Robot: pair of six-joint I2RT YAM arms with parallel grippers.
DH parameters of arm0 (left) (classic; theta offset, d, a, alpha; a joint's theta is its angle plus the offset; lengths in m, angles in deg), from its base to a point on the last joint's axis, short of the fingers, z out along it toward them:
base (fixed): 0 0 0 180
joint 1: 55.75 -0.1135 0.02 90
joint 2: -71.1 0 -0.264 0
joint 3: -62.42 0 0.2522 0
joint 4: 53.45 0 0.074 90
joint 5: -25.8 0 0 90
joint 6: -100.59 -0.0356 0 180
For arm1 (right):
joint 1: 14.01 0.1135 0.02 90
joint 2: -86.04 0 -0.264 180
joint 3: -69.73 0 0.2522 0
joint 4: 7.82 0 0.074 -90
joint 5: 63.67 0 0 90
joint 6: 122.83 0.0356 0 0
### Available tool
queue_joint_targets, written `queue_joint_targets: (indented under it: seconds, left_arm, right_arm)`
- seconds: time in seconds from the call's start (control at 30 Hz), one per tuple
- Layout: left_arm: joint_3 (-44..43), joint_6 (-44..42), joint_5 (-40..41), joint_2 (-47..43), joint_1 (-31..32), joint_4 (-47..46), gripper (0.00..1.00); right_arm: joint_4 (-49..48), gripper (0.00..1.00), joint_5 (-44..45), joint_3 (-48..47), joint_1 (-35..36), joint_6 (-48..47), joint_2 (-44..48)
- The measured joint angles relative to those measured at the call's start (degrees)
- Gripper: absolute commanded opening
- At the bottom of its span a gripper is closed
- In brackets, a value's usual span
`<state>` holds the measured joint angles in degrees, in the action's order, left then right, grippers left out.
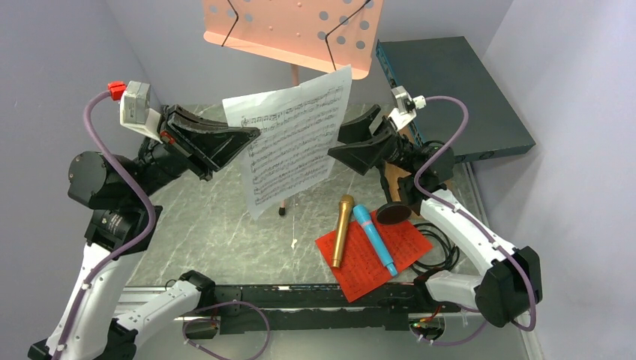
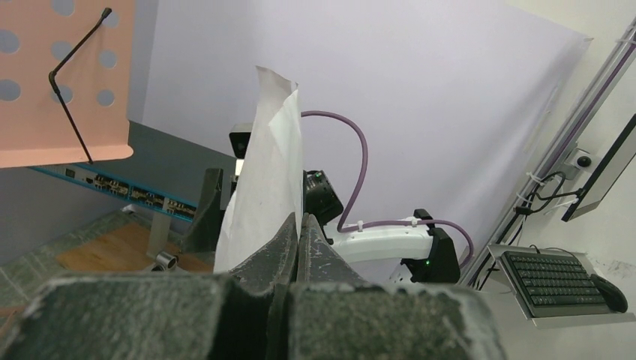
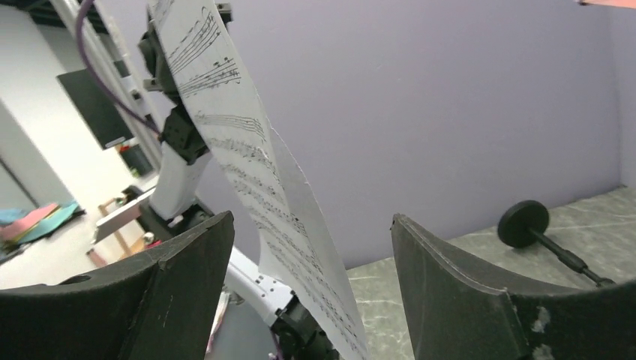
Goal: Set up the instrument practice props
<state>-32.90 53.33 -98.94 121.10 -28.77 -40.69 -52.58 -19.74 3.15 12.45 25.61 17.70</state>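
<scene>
My left gripper [image 1: 255, 135] is shut on the left edge of a white sheet-music page [image 1: 292, 142] and holds it upright above the table, below the pink hole-punched music desk [image 1: 292, 26]. In the left wrist view the white page [image 2: 262, 180] rises from the closed left gripper [image 2: 298, 225]. My right gripper [image 1: 335, 142] stands open at the page's right edge. In the right wrist view the page [image 3: 247, 165] hangs between the spread jaws of the right gripper [image 3: 311, 217] without touching them. A gold microphone [image 1: 343, 229] and a blue microphone [image 1: 375, 238] lie on the red page [image 1: 401, 251].
A dark-teal box [image 1: 457, 90] leans at the back right. A black round base [image 1: 394, 214] sits by the red page, and a round-based pole [image 3: 525, 223] lies on the table. A wooden board [image 1: 396, 180] and black cables [image 1: 439, 247] are on the right.
</scene>
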Motion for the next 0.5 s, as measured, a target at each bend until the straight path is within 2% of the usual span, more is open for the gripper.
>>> queue_joint_targets:
  seconds: [0.1, 0.23, 0.3, 0.4, 0.47, 0.5]
  left_arm:
    - [0.0, 0.1, 0.0, 0.0, 0.0, -1.3, 0.00]
    - [0.0, 0.2, 0.0, 0.7, 0.0, -2.9, 0.00]
    - [0.0, 0.0, 0.2, 1.1, 0.0, -3.0, 0.00]
    - [0.2, -0.1, 1.1, 1.4, 0.0, -3.4, 0.00]
    - [0.3, -0.5, 2.3, 1.7, 0.0, -3.6, 0.00]
    - [0.3, -0.7, 2.8, 1.8, 0.0, -3.5, 0.04]
  right_arm:
    - [-2.1, 0.66, -2.5, -0.4, 0.3, 1.8, -0.1]
    - [-4.2, 0.45, -3.9, -0.6, 1.1, 3.6, 0.1]
    - [-4.2, 0.31, -3.8, -0.6, 1.3, 4.0, 0.6]
    - [-4.4, 0.04, -2.9, -0.6, 1.4, 4.0, 1.8]
    - [-4.0, 0.00, -1.5, -0.7, 1.5, 3.9, 2.7]
    - [-3.7, 0.00, -0.8, -1.0, 1.5, 3.6, 2.9]
